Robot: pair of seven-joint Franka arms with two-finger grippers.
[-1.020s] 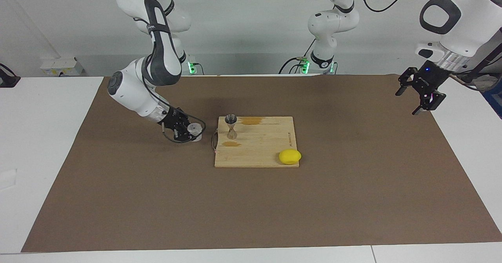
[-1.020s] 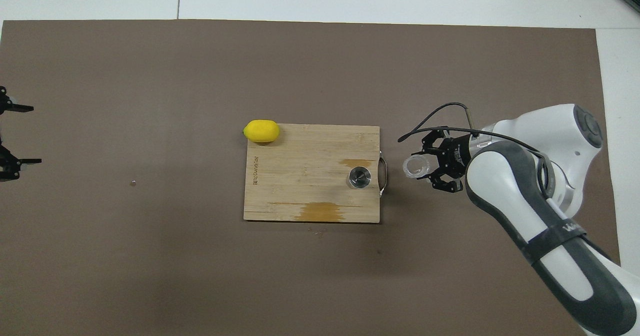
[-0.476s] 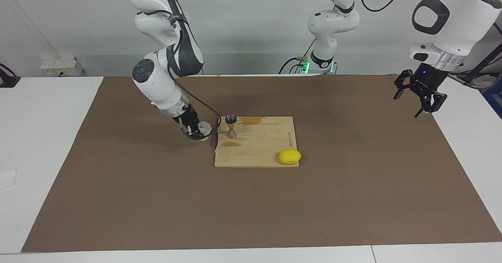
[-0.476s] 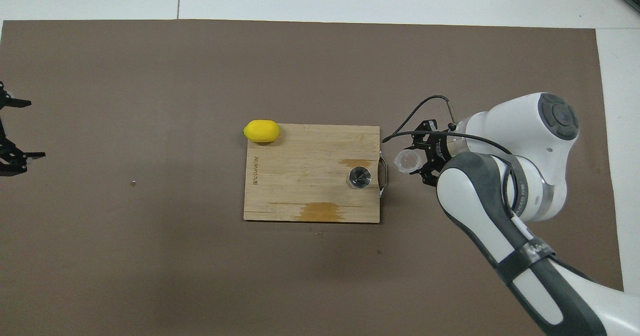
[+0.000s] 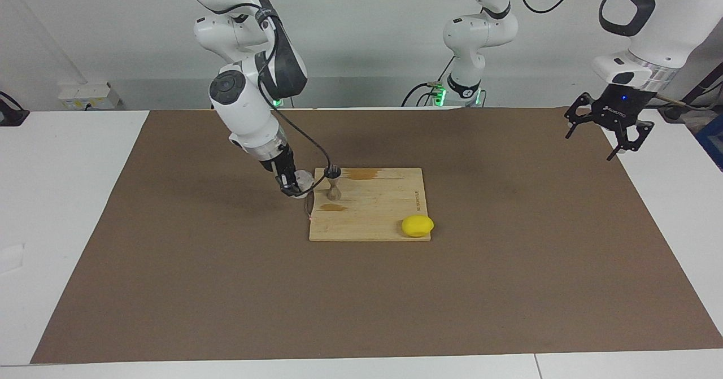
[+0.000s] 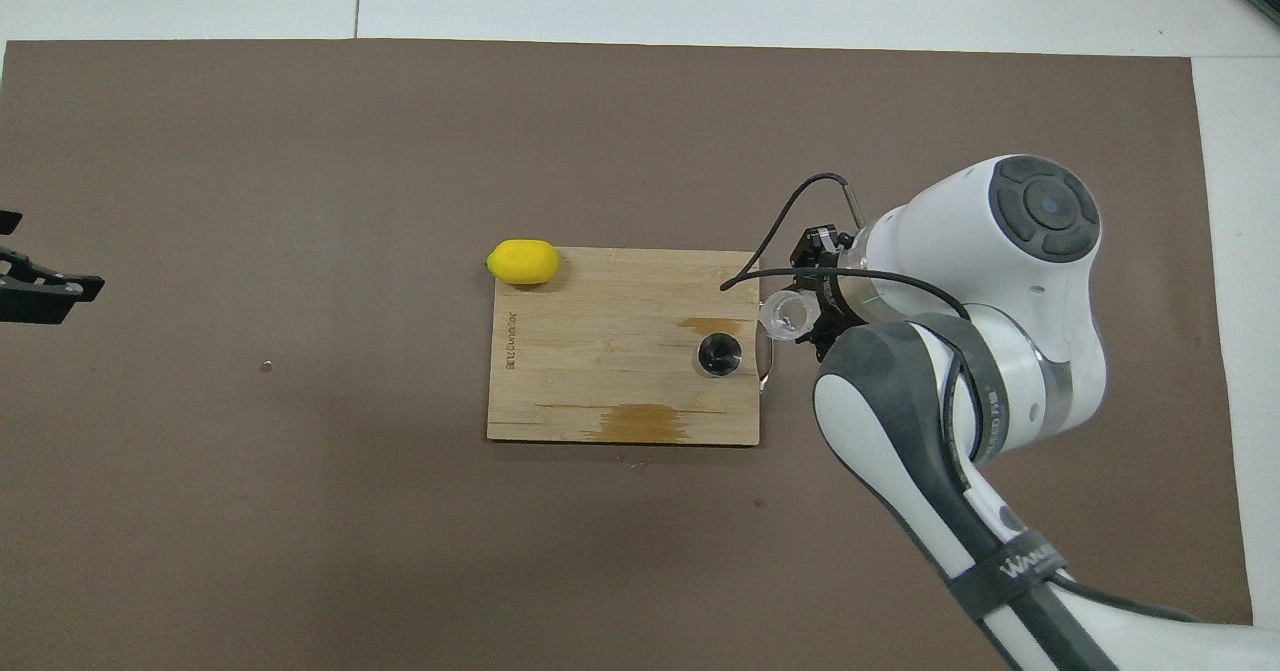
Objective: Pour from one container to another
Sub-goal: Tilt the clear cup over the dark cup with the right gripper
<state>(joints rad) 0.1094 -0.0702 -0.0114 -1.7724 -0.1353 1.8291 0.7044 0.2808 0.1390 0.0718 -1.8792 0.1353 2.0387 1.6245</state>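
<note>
Right gripper (image 5: 292, 184) is clamped shut on the cup (image 5: 304, 182), holding it up off the mat right at the handle edge of the board (image 5: 390, 209), the edge toward the right arm's end of the table. Here's the relation that matters: the jigger (image 5: 333, 182) stands just beside the cup, a short way in over the board toward the left arm's end, close but not touching. From overhead the cup (image 6: 786, 313) sits at the board's rim and the jigger's open mouth (image 6: 719, 353) is slightly nearer the robots and one small step inward. The right arm is plainly the nearer one. The cup looks roughly upright, its clear ribbed wall and round rim showing; whether anything is in it I can't tell. The jigger is upright on its narrow waist, long axis vertical, silver, dark inside the top cone. A lemon (image 5: 417, 225) rests on the board's corner, well apart. Left gripper (image 5: 609, 130) waits with fingers spread wide, holding nothing, above the mat's edge at its own end. My read: carry the cup over that mouth, then tip
</note>
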